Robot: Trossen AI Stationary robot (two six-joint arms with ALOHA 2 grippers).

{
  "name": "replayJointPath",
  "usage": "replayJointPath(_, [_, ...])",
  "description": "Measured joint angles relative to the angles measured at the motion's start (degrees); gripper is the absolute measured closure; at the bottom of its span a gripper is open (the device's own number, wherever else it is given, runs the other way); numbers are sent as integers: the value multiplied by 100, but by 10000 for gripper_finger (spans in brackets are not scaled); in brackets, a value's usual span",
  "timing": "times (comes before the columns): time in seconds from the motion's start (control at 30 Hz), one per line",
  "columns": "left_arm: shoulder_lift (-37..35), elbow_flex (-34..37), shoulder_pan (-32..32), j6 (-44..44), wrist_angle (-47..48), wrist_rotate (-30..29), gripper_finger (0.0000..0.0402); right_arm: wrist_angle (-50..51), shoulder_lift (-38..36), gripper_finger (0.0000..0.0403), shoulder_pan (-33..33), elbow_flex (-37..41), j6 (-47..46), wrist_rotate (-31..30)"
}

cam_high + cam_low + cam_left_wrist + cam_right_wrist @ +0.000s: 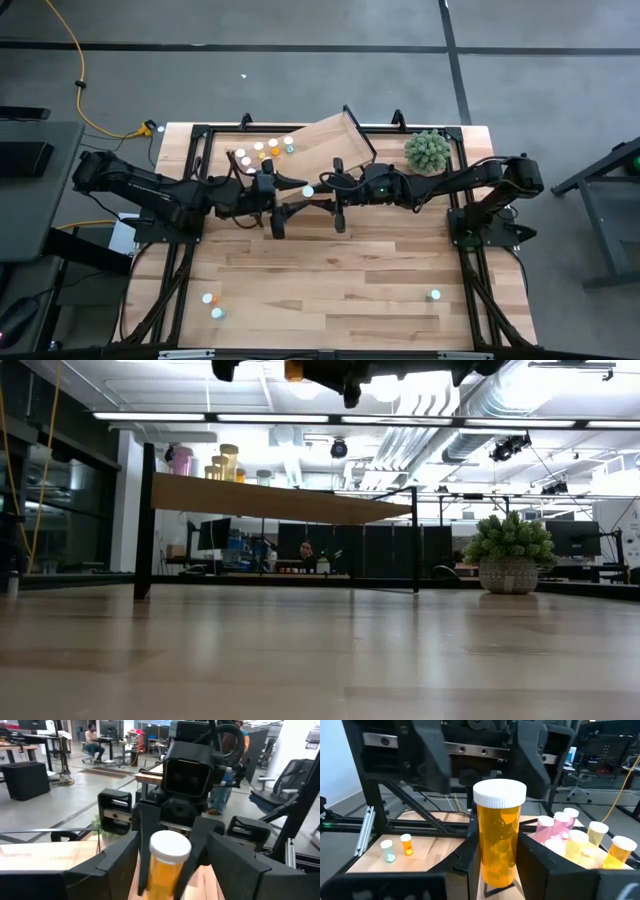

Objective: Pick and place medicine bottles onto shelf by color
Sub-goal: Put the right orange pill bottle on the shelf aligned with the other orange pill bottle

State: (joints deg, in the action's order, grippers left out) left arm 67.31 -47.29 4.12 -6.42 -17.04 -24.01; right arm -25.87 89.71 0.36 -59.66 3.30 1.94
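Right gripper (497, 870) holds orange bottle (499, 832) beside left gripper (480, 757).

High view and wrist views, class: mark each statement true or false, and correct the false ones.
1. The right gripper holds an orange bottle with a white cap. True.
2. The left gripper also clamps that bottle. False: its fingers stand open on either side of it.
3. The potted plant stands on the shelf. False: it stands on the table, beside the shelf.
4. Several bottles already stand on the shelf. True.
5. No bottles remain on the table. False: a few small bottles stand near its front edge.
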Motion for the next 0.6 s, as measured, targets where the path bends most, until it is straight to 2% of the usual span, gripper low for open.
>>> replayJointPath(0.2, [135,0,-80,31,-55,219,201,-4,0,308,0,0,19,17])
replayJointPath(0.6, [222,4,-77,365,-291,100,243,-4,0,308,0,2,4,-4])
